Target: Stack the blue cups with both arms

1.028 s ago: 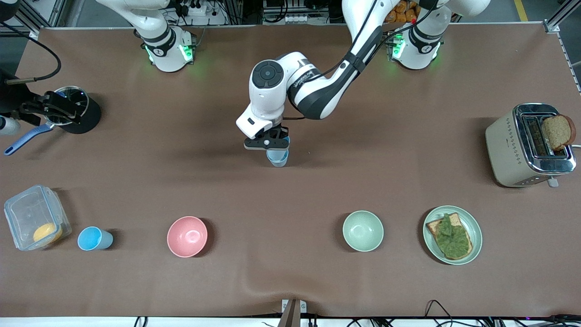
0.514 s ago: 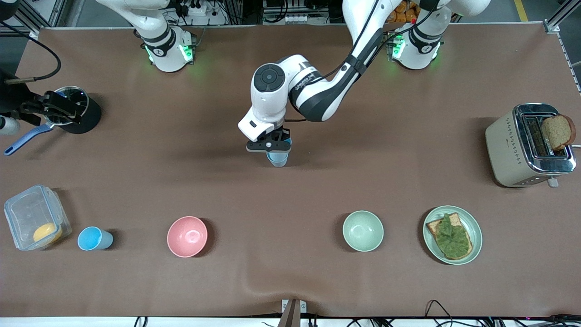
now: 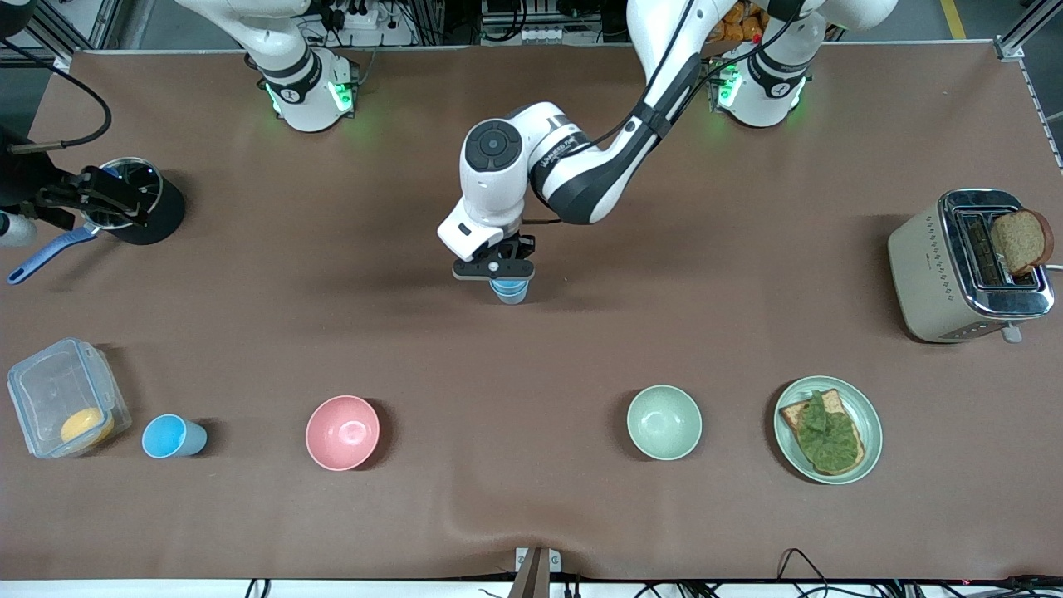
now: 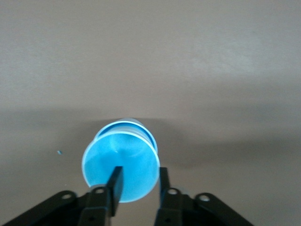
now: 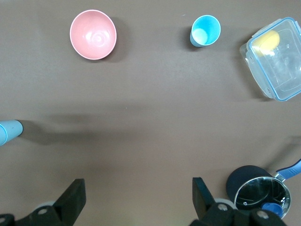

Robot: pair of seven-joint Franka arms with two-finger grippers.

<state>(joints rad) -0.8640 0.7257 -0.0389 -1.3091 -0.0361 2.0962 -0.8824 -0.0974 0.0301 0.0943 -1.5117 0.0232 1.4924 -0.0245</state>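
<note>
Two blue cups (image 3: 509, 291), one nested in the other, stand upright mid-table; they also show in the left wrist view (image 4: 120, 167) and at the edge of the right wrist view (image 5: 9, 132). My left gripper (image 3: 497, 269) is right over them and open. One finger (image 4: 115, 182) is inside the upper cup and the other (image 4: 163, 181) is outside its wall. A third blue cup (image 3: 173, 436) stands at the right arm's end, beside the clear box; the right wrist view shows it too (image 5: 205, 30). My right gripper (image 5: 137, 195) is open wide and empty, high over the table by the black pot.
A pink bowl (image 3: 342, 432) and a pale green bowl (image 3: 663, 422) stand nearer the front camera. A clear lidded box (image 3: 66, 397), a black pot (image 3: 141, 203), a plate of toast (image 3: 828, 428) and a toaster (image 3: 967, 264) stand toward the table's ends.
My left gripper has come down over the middle cups and shifted slightly toward the left arm's end, covering more of the cups. The right arm has not moved.
</note>
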